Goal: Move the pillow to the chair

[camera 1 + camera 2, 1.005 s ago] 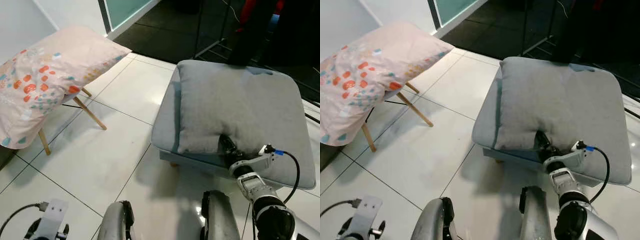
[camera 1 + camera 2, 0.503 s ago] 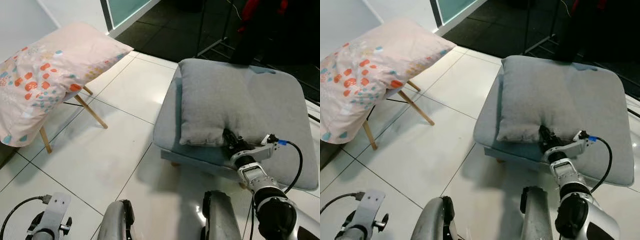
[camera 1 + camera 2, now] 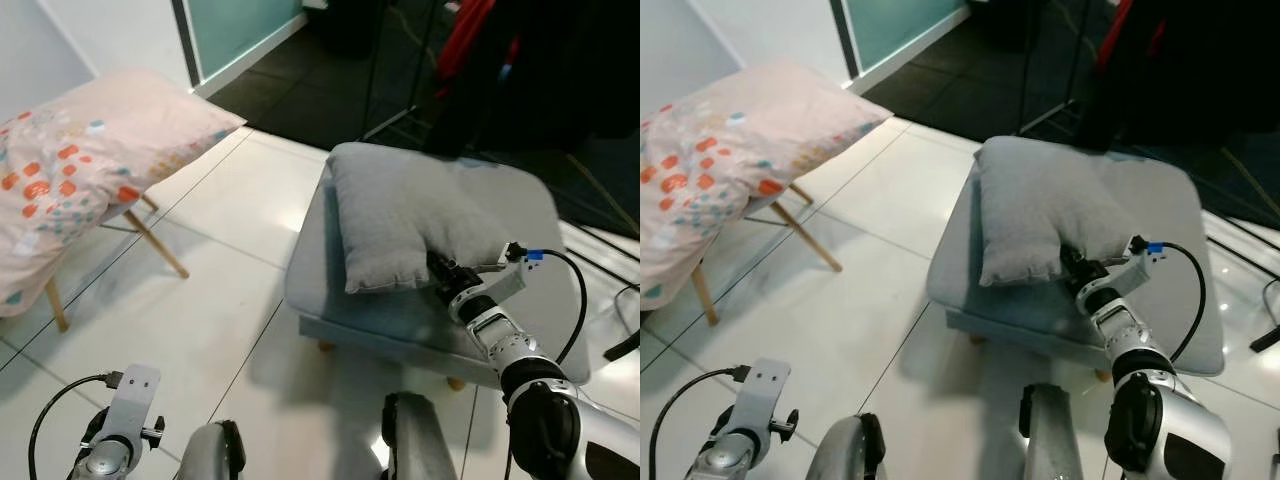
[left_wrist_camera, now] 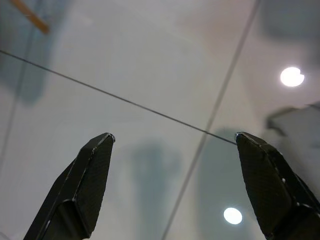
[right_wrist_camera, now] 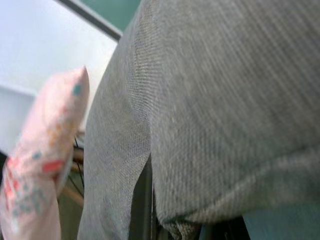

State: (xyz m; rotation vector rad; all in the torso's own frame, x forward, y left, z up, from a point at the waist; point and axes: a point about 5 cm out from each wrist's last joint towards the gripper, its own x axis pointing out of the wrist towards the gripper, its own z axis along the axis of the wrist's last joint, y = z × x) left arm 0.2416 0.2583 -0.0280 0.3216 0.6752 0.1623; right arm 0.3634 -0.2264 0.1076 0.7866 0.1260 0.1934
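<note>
gripping the grey pillow (image 3: 410, 215) by its near edge on the ottoman (image 3: 330, 310), your right pincer (image 3: 440, 272) should keep clamped and lift clear before swinging toward the chair (image 3: 150, 215).

Glossy white floor tiles (image 3: 200, 300) (ceiling lights mirrored in them) meet dark flooring (image 3: 300, 95) below a teal glass panel (image 3: 232, 25).
</note>
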